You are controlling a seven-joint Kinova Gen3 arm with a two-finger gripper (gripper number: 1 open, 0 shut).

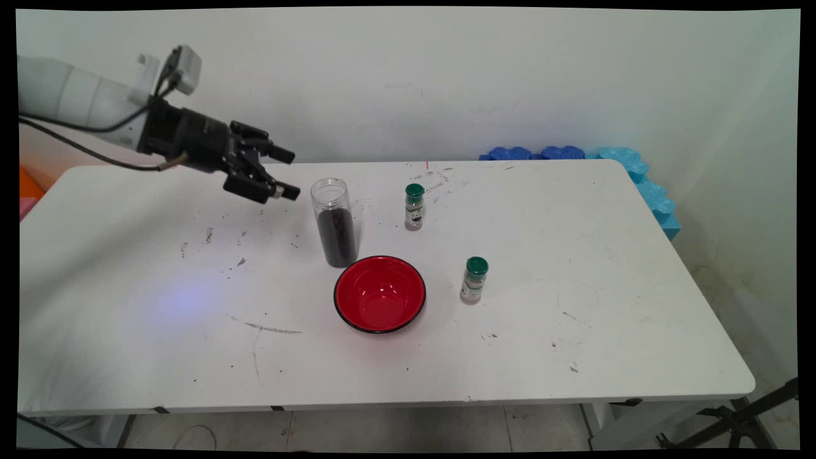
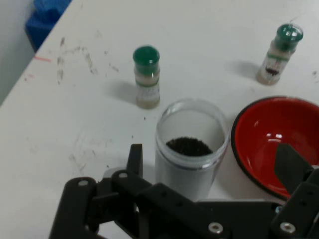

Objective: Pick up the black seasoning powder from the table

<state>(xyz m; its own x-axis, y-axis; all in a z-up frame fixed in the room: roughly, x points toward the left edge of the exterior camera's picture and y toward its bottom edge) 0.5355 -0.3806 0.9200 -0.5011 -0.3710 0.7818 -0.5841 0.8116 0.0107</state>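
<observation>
My black gripper hangs open above the table, just left of a tall clear jar holding dark grains in its lower half. The jar has no lid. In the hand view the jar stands between my spread fingers, its open mouth facing the camera, and nothing is gripped. A red bowl with a black rim sits in front of the jar, empty. Two small green-capped spice bottles stand upright: one behind the bowl, the other to its right.
Blue foam pieces lie along the table's far right corner and edge. Dark scuffs and specks mark the white table. The wall stands close behind the table's far edge.
</observation>
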